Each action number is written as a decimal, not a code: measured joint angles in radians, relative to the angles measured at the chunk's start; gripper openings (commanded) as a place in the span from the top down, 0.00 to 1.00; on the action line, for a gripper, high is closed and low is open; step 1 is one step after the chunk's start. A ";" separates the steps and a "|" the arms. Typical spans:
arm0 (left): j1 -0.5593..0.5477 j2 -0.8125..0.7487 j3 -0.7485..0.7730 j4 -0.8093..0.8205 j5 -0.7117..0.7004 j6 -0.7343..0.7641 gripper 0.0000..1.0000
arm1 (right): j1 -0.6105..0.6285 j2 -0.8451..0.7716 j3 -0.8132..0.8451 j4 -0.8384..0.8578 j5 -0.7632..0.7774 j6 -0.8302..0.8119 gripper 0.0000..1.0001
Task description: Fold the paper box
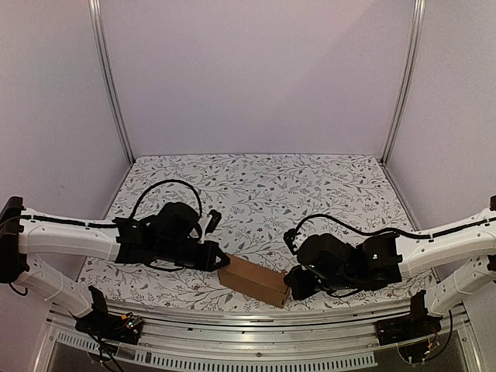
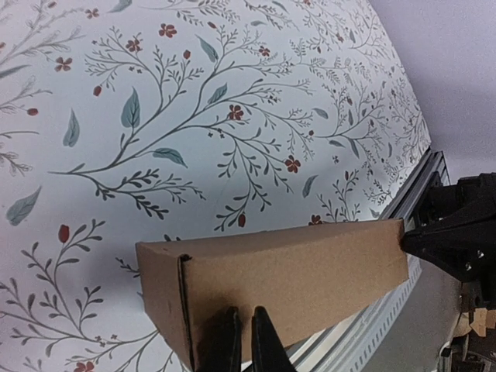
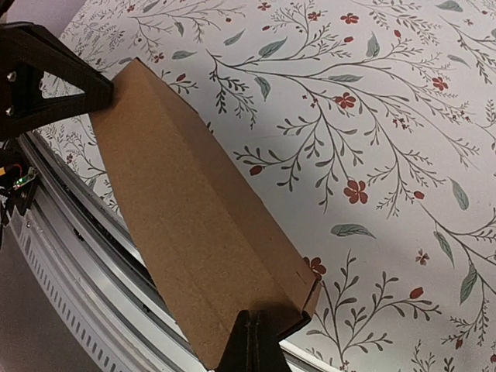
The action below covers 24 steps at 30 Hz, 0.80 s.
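The paper box (image 1: pixel 254 280) is a closed brown oblong box lying on the flowered cloth near the table's front edge. My left gripper (image 1: pixel 221 260) is at its left end. In the left wrist view the two fingers (image 2: pixel 226 341) stand almost together, nothing between them, against the box's side (image 2: pixel 287 271). My right gripper (image 1: pixel 293 285) is at the box's right end. In the right wrist view it (image 3: pixel 252 341) is shut, its tips against the top of the box (image 3: pixel 186 217) near the end flap. Each wrist view shows the other gripper at the box's far end.
The flowered cloth (image 1: pixel 263 186) covers the table. An aluminium rail (image 1: pixel 248 325) runs along the near edge just in front of the box. White walls and metal posts (image 1: pixel 108 85) close in the back and sides.
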 measured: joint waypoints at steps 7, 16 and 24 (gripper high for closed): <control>0.001 0.000 0.001 -0.001 -0.004 0.000 0.94 | 0.000 0.019 -0.019 0.051 0.000 0.038 1.00; 0.002 0.008 0.012 -0.009 -0.002 0.000 0.94 | 0.000 0.006 0.024 -0.021 0.006 0.009 1.00; 0.002 0.008 0.016 -0.018 -0.002 0.002 0.94 | 0.000 -0.024 0.112 -0.036 -0.025 -0.032 1.00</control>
